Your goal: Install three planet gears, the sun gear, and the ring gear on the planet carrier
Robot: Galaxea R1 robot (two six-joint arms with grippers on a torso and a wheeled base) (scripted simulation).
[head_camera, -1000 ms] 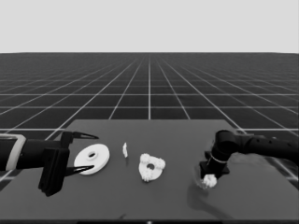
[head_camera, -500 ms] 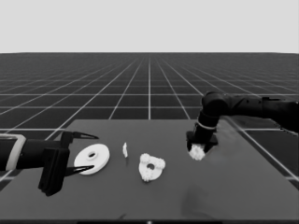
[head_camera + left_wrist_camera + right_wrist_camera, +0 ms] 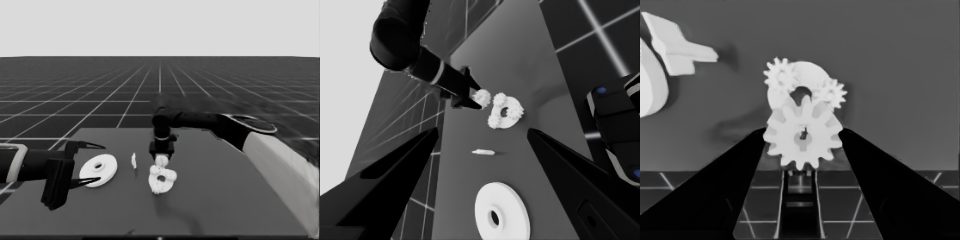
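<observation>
My right gripper [image 3: 161, 156] reaches in from the right and hangs just behind and above the smaller round part [image 3: 161, 181], shut on a small toothed gear [image 3: 802, 134]. The held gear [image 3: 161, 160] is close over the part's far rim. In the right wrist view two gears [image 3: 780, 74] [image 3: 833, 93] sit on the smaller round part [image 3: 810, 75], and the held gear hides its near side. The larger round part [image 3: 98, 170] lies flat at the left. Around it stands my waiting left gripper [image 3: 95, 164], open, not holding it.
A thin white piece [image 3: 134, 160] stands between the two round parts. My right arm's pale grey part [image 3: 280, 170] fills the lower right of the head view. Dark machinery with blue lights [image 3: 620, 130] shows at the left wrist view's edge.
My right gripper has lifted the gear from the table's right side and carried it left to just over the smaller round part. The left arm has not moved.
</observation>
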